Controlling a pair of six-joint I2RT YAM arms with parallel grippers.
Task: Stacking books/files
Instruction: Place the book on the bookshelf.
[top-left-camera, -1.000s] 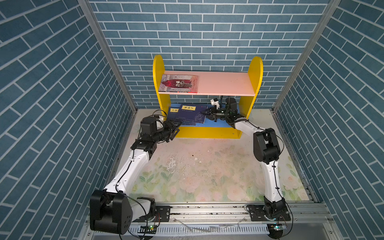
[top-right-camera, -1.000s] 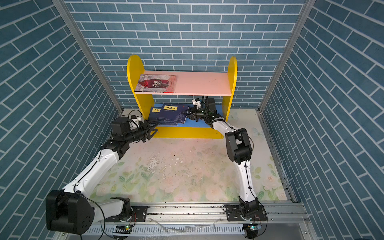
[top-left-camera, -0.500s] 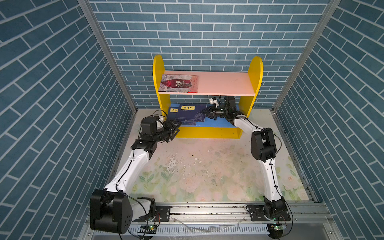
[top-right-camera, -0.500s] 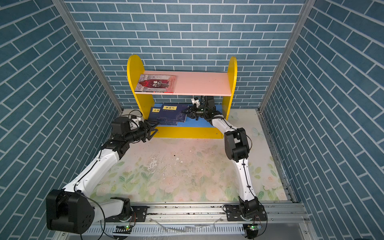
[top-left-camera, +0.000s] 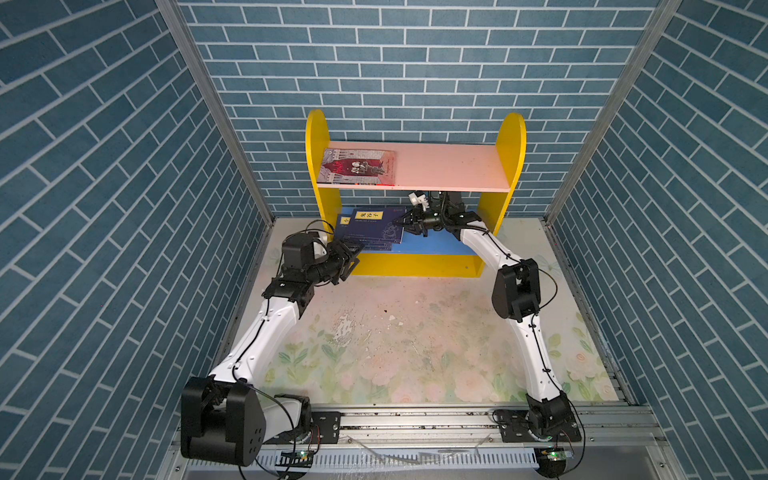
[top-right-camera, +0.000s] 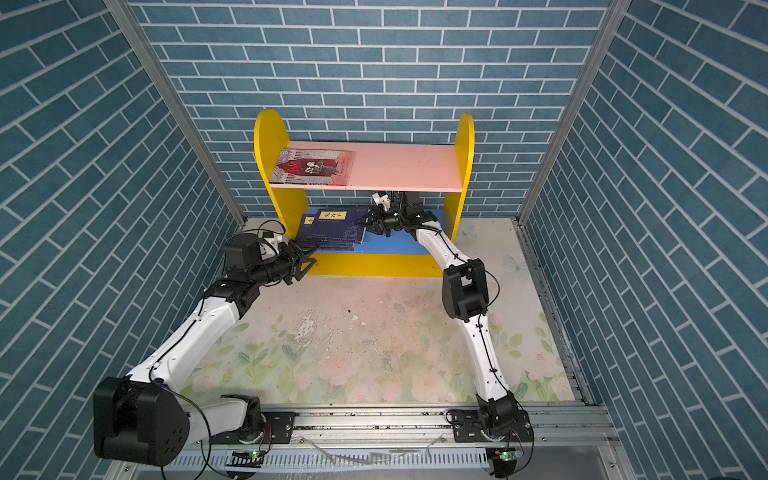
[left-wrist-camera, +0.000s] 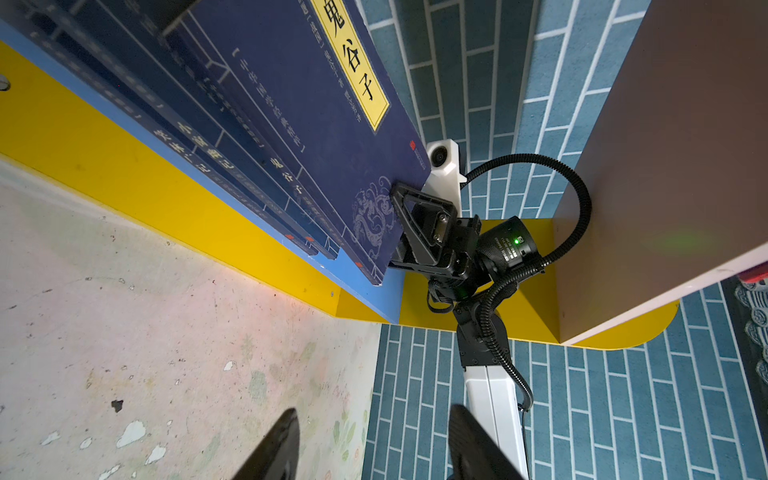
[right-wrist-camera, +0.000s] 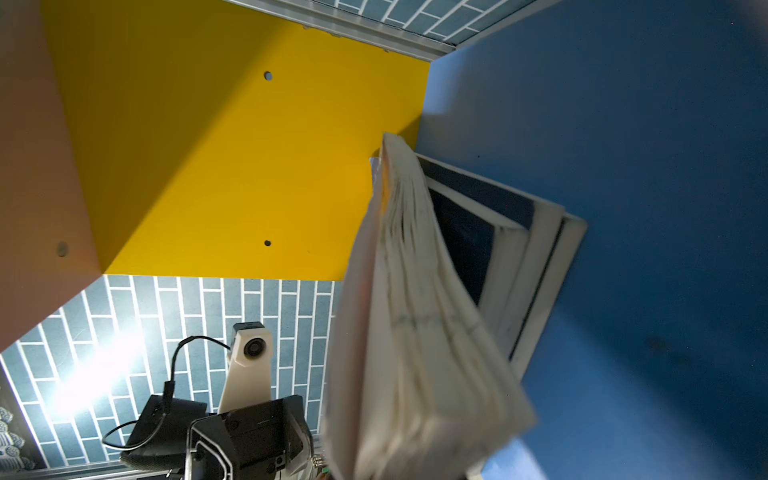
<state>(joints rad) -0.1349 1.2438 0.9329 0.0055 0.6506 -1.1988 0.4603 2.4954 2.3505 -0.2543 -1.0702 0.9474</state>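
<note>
**Under the pink shelf (top-left-camera: 449, 168), the right tool (top-left-camera: 402, 222) pinches the top navy book (top-left-camera: 372, 226)**

Its jaws are nearly closed on that book's right edge. That side is raised off the navy pile (top-left-camera: 376, 245) with its pages fanning, probably to reseat it squarely at the left end of the lower shelf (top-left-camera: 436, 246). The left tool (top-left-camera: 354, 257) hangs half open and empty off that shelf's front left corner, likely ready to steady the pile. The illustrated book (top-left-camera: 359, 166) lies at the pink shelf's left end. Below is a floral worktop (top-left-camera: 415, 340), enclosed by brick-patterned walls (top-left-camera: 415, 62).

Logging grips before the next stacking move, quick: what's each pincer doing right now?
Left pincer: open, empty.
Right pincer: shut on the top navy book.
</note>
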